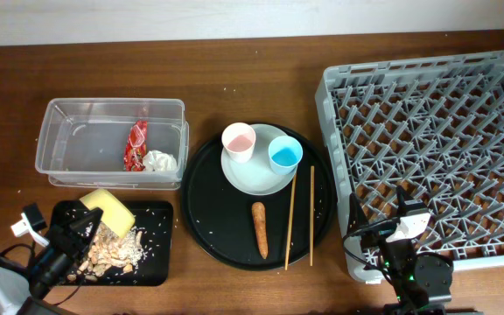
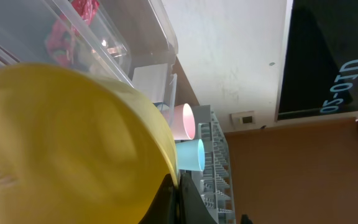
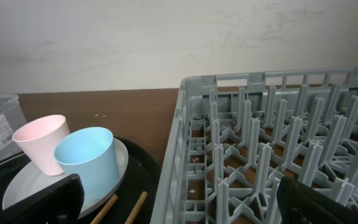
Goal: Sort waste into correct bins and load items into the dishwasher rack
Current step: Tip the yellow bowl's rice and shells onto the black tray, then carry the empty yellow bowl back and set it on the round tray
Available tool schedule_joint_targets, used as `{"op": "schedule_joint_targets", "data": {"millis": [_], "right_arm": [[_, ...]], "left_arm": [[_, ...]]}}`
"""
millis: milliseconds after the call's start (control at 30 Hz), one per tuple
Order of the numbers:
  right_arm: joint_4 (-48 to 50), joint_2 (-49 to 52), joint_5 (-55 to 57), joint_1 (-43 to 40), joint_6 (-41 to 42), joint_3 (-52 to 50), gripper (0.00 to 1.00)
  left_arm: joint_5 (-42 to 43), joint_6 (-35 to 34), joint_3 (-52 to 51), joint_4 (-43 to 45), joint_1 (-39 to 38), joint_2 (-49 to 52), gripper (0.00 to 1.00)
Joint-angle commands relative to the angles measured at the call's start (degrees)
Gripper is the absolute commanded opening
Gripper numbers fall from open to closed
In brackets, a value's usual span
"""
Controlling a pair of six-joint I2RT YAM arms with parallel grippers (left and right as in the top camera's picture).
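My left gripper point(image 1: 75, 234) point(image 2: 178, 194) is shut on the rim of the yellow bowl point(image 1: 108, 210) point(image 2: 61, 143), holding it tilted over the shallow black tray point(image 1: 151, 262), which holds beige food scraps point(image 1: 112, 252). The clear tub point(image 1: 59, 131) holds the red wrapper point(image 1: 136, 144) and the white tissue point(image 1: 159, 162). The pink cup point(image 1: 238, 141) and blue cup point(image 1: 284, 154) stand on the grey plate point(image 1: 254, 178). The carrot stick point(image 1: 259, 229) and two chopsticks point(image 1: 290, 219) lie beside it. My right gripper point(image 1: 407, 224) point(image 3: 179, 205) is open and empty at the grey rack's point(image 1: 436, 140) front left corner.
The plate, cups, carrot stick and chopsticks all rest on a large round black tray point(image 1: 208, 223) in the middle. Small crumbs lie scattered on it and on the wooden table point(image 1: 261, 87). A wall runs along the table's far edge.
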Motion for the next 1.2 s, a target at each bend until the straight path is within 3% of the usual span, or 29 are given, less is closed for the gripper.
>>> {"op": "schedule_joint_targets", "data": {"millis": [0,167,200,267,500,667,767,900,1033,1100,1167], "right_arm": [[-0.3,-0.2,-0.1,0.3,0.3,-0.3,0.98],[-0.2,-0.2,-0.1,0.3,0.3,-0.3,0.98],[-0.2,-0.2,-0.1,0.3,0.3,-0.3,0.98],[-0.2,-0.2,-0.1,0.3,0.3,-0.3,0.99],[-0.2,-0.2,-0.1,0.3,0.3,-0.3,0.99],[-0.2,-0.2,-0.1,0.3,0.3,-0.3,0.98],[-0.2,-0.2,-0.1,0.3,0.3,-0.3,0.98],[-0.2,-0.2,-0.1,0.3,0.3,-0.3,0.98],[-0.2,-0.2,-0.1,0.3,0.3,-0.3,0.98],[-0.2,-0.2,-0.1,0.3,0.3,-0.3,0.98],[-0.2,-0.2,-0.1,0.3,0.3,-0.3,0.98]], "left_arm": [[2.2,0.1,0.2,0.4,0.1,0.1,0.00],[1.2,-1.4,0.2,3.4,0.1,0.1,0.00],[1.4,-3.7,0.2,0.8,0.1,0.1,0.00],[4.1,-1.1,0.2,1.8,0.1,0.1,0.00],[2.1,-2.4,0.4,-4.6,-0.1,-1.6,0.00],[-2.0,-2.5,7.5,-11.3,-2.7,-8.9,0.00],[-3.8,-8.1,11.2,-10.3,-8.4,-15.3,0.00],[-17.2,-22.5,17.1,-4.7,-18.5,-22.3,0.00],[-28.5,-34.9,19.0,2.4,-33.0,-27.4,0.00],[-36.0,-41.1,19.0,6.4,-45.6,-27.8,0.00],[-41.4,-44.2,19.0,8.2,-52.9,-27.4,0.00]]}}
